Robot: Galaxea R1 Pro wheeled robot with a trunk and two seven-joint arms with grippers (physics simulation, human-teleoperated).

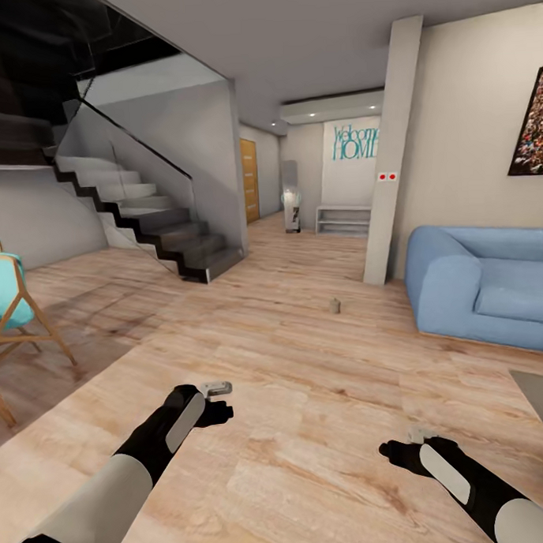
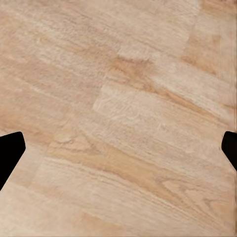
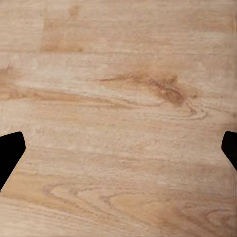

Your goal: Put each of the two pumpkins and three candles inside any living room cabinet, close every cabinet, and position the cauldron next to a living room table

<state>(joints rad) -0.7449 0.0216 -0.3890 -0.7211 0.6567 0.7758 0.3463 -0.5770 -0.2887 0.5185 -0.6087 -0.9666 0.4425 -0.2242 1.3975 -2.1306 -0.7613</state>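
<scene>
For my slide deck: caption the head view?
Both open grippers, left and right, over wood floor; small candle ahead.

Black forearms with grey oval panels, white upper sleeves, black claws.

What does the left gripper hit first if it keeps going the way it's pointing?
Most likely the wood floor. The left wrist view looks along the open left gripper at bare planks, with nothing between the fingertips. How far off the floor lies is unclear.
</scene>
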